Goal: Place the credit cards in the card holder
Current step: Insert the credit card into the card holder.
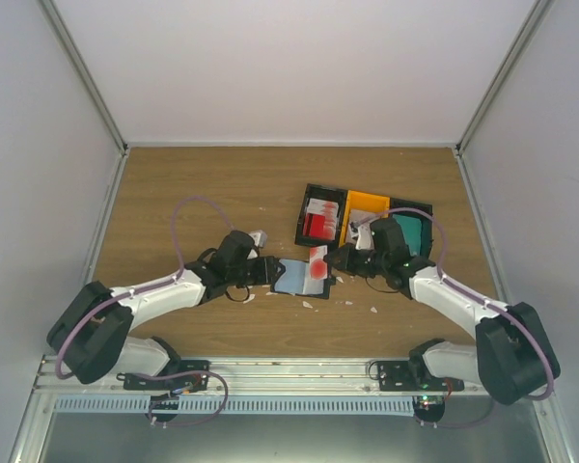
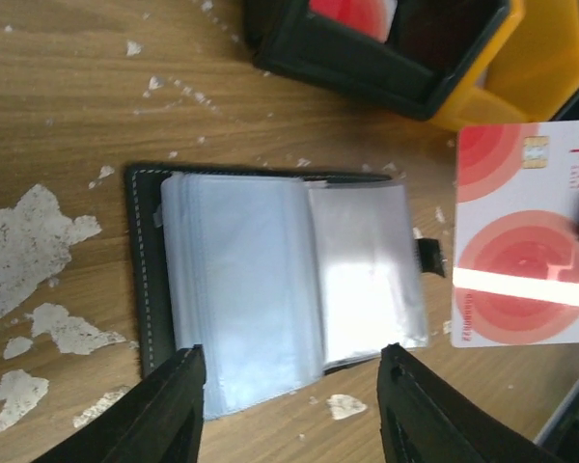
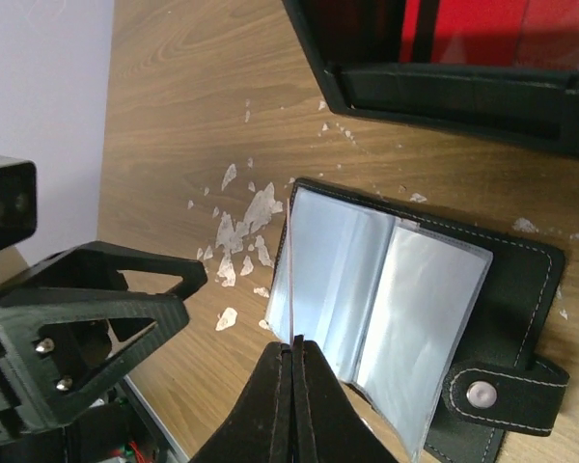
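Black fingers of the left gripper (image 2: pixel 291 352) stand apart, one on each side of the near edge of the small black folding leather card holder (image 2: pixel 270 280). It lies open on the wooden table (image 2: pixel 68 96), clear plastic sleeves fanned up. Just beside the holder's clasp side, the right gripper (image 3: pixel 294 345) is pinched together on a thin red-and-white plastic credit card (image 2: pixel 521 241), not yet in any sleeve. Beyond the holder sit a black rectangular bin (image 2: pixel 367 58) and a yellow bin (image 2: pixel 536 68). I judge the step in hand to be steadying the holder and lining up the card. Next, the card's leading edge must meet a sleeve mouth squarely while the left jaws pin the holder.
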